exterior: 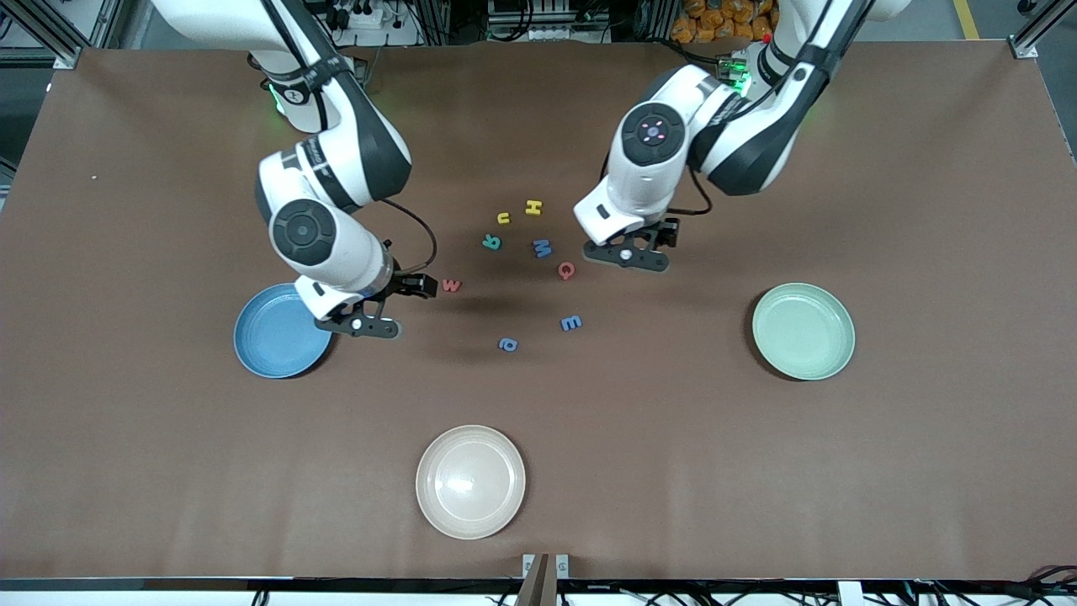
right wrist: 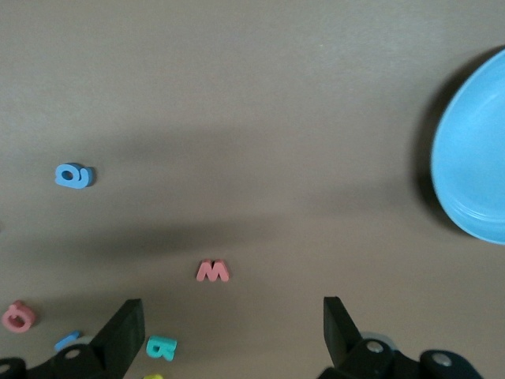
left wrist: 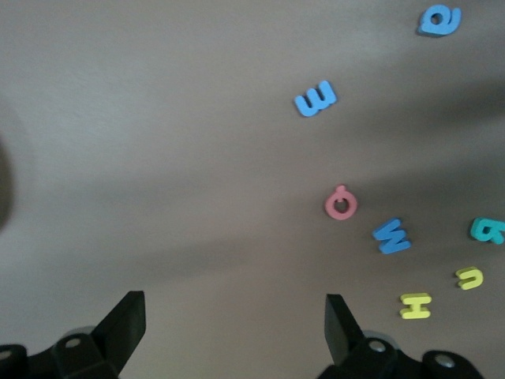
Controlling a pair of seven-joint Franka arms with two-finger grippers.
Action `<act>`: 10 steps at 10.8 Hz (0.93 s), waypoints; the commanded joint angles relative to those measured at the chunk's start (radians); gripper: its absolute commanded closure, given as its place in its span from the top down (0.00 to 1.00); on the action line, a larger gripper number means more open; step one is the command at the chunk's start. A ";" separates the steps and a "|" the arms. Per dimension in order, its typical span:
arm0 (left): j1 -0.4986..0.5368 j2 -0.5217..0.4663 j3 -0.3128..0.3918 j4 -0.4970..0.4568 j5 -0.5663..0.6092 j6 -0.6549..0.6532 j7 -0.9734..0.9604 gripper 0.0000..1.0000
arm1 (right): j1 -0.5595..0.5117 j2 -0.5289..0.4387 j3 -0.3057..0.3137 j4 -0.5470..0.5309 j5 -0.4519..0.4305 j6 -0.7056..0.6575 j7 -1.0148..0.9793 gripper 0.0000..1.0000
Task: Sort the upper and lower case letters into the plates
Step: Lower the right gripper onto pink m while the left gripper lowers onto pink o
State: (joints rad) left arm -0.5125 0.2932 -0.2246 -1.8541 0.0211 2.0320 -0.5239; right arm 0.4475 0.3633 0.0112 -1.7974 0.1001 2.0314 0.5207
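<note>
Currently the letters are all lying on the brown surface [exterior: 126, 421], in a loose group between the two arms, and none of them is in a plate. There is a yellow H [exterior: 533, 207], a yellow u [exterior: 503, 218], a teal R [exterior: 491, 242], a blue M [exterior: 542, 247], a pink Q [exterior: 566, 269], a red w [exterior: 452, 285], a blue m [exterior: 570, 322] and a blue a [exterior: 507, 343]. The blue plate [exterior: 269, 345] sits toward the right arm's end of the surface and the green plate [exterior: 803, 331] toward the left arm's end; both are empty. A cream plate [exterior: 470, 481] lies nearer to the front camera than the letters, also empty.

The right gripper [exterior: 368, 324] hangs over the edge of the blue plate, near the red w, with its jaws wide apart and nothing between them. The left gripper [exterior: 629, 255] hangs beside the pink Q, also fully spread and holding nothing.

I judge that the sorting has not yet begun and the step in hand is the approach to a first letter. The next move asks for a gripper to come down over one letter, probably the w or the Q, and to close on its thin edges without pushing the neighbours. The letters are flat and small, so the descent must go almost to the surface.
</note>
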 commanded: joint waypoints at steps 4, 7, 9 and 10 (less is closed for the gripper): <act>-0.067 0.102 -0.018 0.001 0.023 0.144 -0.125 1.00 | -0.001 0.005 0.038 -0.243 0.007 0.347 -0.054 1.00; -0.080 0.161 -0.015 0.001 0.025 0.207 -0.131 1.00 | 0.014 0.091 0.075 -0.240 0.009 0.407 0.004 1.00; -0.089 0.196 -0.015 0.004 0.025 0.253 -0.149 0.98 | 0.020 0.121 0.101 -0.241 0.009 0.441 0.054 1.00; -0.096 0.217 -0.015 0.010 0.045 0.270 -0.171 0.97 | 0.020 0.131 0.102 -0.244 0.009 0.440 0.056 1.00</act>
State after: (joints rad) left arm -0.5905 0.4824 -0.2412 -1.8590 0.0228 2.2752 -0.6361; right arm 0.4630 0.4824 0.1063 -2.0405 0.1007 2.4604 0.5514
